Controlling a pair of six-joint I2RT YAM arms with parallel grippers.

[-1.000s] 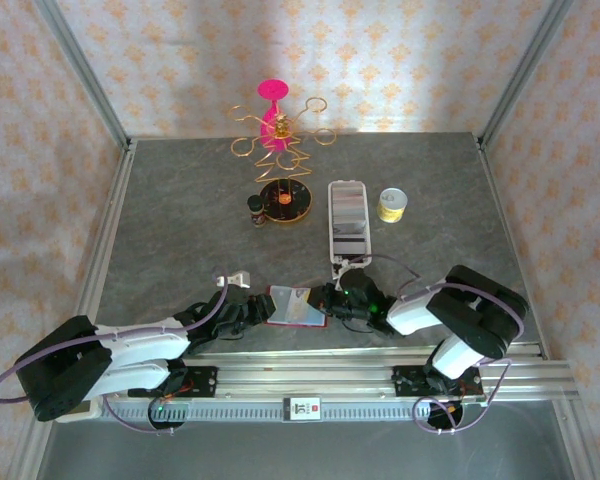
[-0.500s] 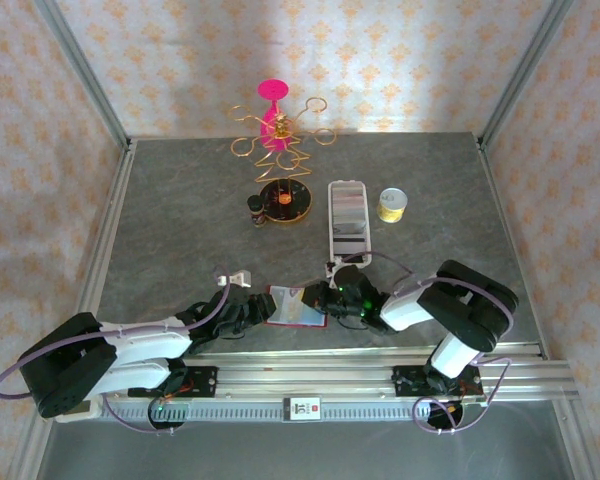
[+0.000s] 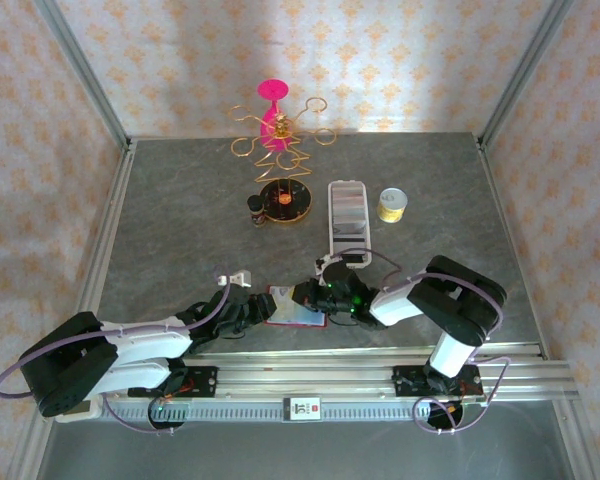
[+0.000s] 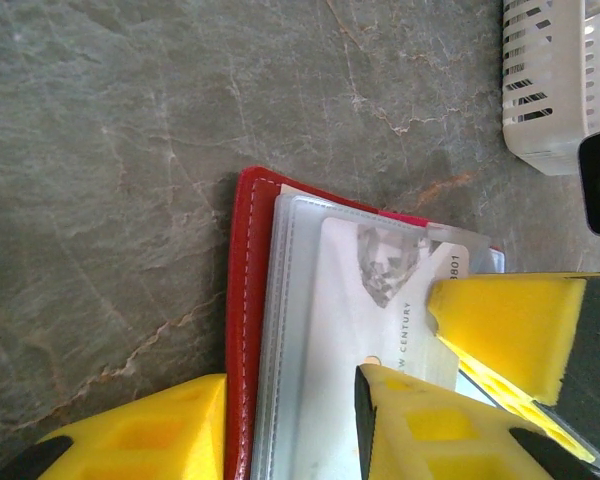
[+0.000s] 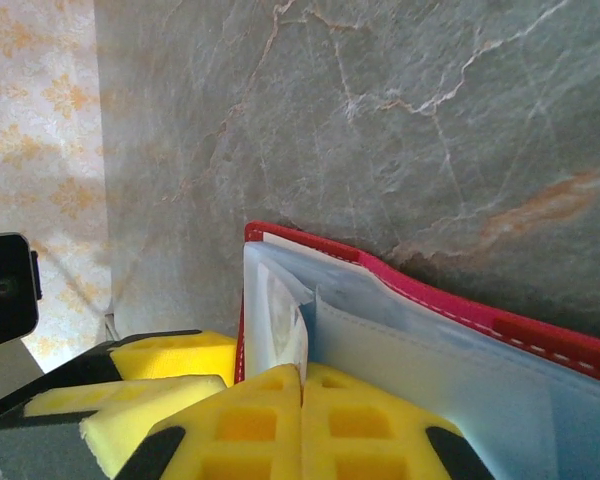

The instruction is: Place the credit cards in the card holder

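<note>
Two grippers meet at the open card holder (image 4: 248, 330)

My left gripper (image 4: 285, 425) straddles its red edge; my right gripper (image 5: 302, 420), fingers together, pinches a card (image 4: 365, 300) just beside, its long axis pointing into the clear pocket (image 5: 420, 370).

My two arms are white shells with bulky black joints, each trailed by a looping purple-grey cable. My left gripper (image 4: 290, 425) and right gripper (image 5: 302, 425) end in bright yellow foam pads moulded with square pockets (backed by black plastic). Green lights glow near my right wrist.
</note>
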